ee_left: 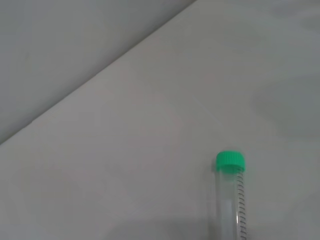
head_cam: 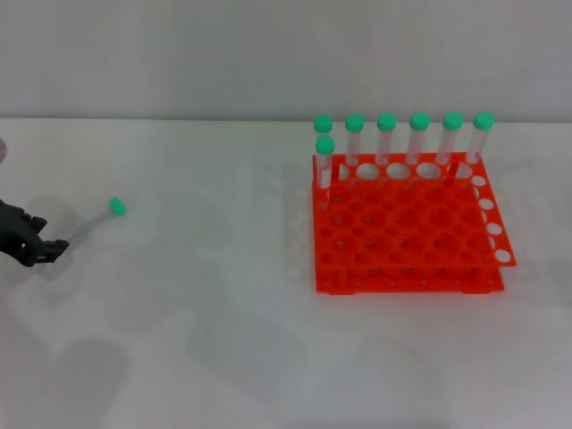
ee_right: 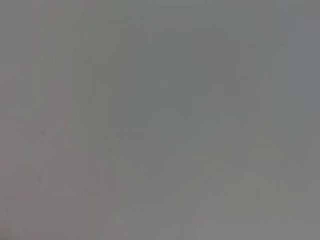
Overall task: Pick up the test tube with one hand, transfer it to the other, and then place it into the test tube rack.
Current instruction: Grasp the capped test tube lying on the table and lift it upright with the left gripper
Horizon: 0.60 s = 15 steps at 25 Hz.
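The slim clear plastic test tube with the round green cap (head_cam: 117, 206) lies tilted near the left edge of the white table (head_cam: 206, 340), well apart from the bright orange-red holed test tube rack (head_cam: 407, 237); its lower end sits at the black left gripper (head_cam: 37, 248), whose fingers are still closing. The left wrist view shows the tube (ee_left: 230, 200) projecting forward, printed graduations along its wall. Seven other green-capped tubes (head_cam: 418, 138) stand upright in the rack's far rows; the near holes are open. Judgement: the tube is light, rigid and smooth, so liable to slip or pivot; the receiving hand should grip the bare middle of the barrel, below the cap. The right gripper is not in view.
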Available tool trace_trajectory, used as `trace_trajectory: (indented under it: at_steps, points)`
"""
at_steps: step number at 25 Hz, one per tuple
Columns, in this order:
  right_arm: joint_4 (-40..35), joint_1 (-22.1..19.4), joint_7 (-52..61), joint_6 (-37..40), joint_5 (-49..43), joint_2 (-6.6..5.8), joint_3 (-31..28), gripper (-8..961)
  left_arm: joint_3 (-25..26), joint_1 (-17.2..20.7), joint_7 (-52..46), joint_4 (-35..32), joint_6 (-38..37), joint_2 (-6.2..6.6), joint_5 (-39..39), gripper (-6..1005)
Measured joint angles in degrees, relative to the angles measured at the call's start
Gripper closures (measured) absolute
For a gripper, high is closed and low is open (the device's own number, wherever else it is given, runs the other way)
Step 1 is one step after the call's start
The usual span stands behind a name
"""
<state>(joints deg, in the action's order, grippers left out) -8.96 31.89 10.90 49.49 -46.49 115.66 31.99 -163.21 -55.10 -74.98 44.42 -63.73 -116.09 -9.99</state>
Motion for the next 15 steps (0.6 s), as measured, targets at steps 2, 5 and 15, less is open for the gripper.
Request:
trace_trajectory:
  at_steps: [2, 5, 15]
  points:
    - [0.0, 0.1, 0.0, 0.0, 0.0, 0.00, 0.0, 142, 0.0, 0.1, 0.3, -0.1, 0.5, -0.12, 0.0, 473]
    - [0.0, 0.1, 0.0, 0.0, 0.0, 0.02, 0.0, 145, 0.0, 0.1, 0.6, -0.1, 1.1, -0.31, 0.0, 517]
    - [0.0, 0.5, 0.0, -0.7, 0.0, 0.09, 0.0, 152, 0.0, 0.1, 1.2, -2.6, 4.8, -0.45, 0.1, 589]
